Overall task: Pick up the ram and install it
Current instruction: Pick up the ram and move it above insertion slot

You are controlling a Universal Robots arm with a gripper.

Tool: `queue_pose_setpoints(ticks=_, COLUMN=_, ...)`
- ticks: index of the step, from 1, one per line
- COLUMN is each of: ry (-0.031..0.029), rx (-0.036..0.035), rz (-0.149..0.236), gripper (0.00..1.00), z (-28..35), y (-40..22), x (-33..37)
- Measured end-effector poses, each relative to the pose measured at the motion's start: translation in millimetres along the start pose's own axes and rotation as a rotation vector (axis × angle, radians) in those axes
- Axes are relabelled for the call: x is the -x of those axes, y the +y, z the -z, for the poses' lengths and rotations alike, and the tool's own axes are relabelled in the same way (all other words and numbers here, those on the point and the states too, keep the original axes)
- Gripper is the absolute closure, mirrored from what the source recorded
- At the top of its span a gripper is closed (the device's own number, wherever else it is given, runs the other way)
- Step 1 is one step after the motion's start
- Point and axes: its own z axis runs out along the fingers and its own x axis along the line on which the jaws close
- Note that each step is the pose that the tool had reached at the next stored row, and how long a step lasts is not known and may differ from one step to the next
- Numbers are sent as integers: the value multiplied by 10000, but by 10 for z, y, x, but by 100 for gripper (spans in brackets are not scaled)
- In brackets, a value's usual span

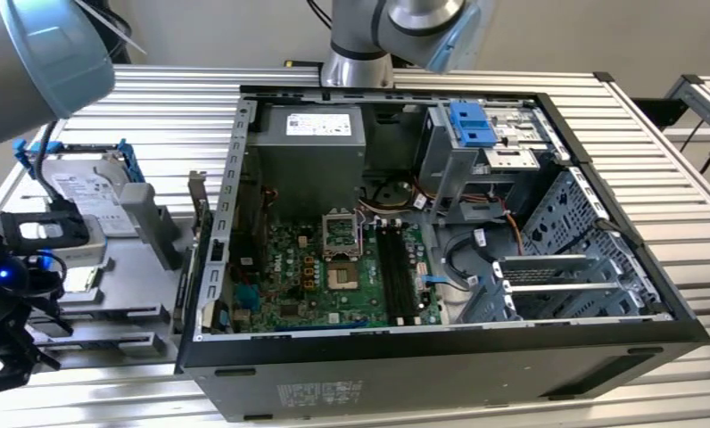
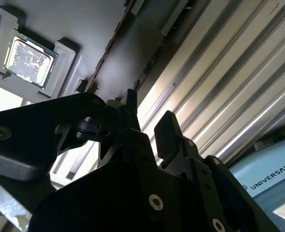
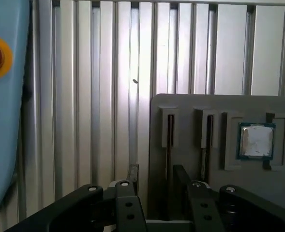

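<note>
In the first wrist view a grey holder (image 3: 258, 111) carries two narrow slots. The ram (image 3: 170, 133) stands on edge in one as a thin dark stick, and a second stick (image 3: 209, 133) stands in the slot beside it. My gripper (image 3: 157, 175) hovers open above the holder's edge, its fingers (image 3: 181, 175) apart with nothing held, and the nearer ram lines up with the gap. In the second wrist view the open gripper (image 2: 149, 116) hangs over the ram's thin edge (image 2: 111, 46). The motherboard's black slots (image 1: 393, 260) lie inside the open case.
A small square silver chip (image 3: 256, 141) sits in the holder's pocket beside the sticks, also seen as chip (image 2: 29, 56). A silver hard drive in a blue frame (image 1: 84, 185) rests on the holder at the exterior view's left. The computer case (image 1: 450, 374) stands on a ribbed metal table (image 3: 98, 72).
</note>
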Motion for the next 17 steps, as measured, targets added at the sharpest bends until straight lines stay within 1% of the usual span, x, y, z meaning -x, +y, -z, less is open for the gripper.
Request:
queue_pose_setpoints(ticks=3, ry=0, rx=0, rz=10, gripper=0, z=-48, y=-7, x=1)
queue_pose_setpoints(ticks=7, ry=-12, rx=-2, rz=14, gripper=0, z=-59, y=-10, x=19)
queue_pose_setpoints(ticks=10, ry=-21, rx=-3, rz=14, gripper=0, z=-64, y=-10, x=46)
queue_pose_setpoints(ticks=17, ry=-23, rx=-7, rz=15, gripper=0, z=-134, y=-12, x=120)
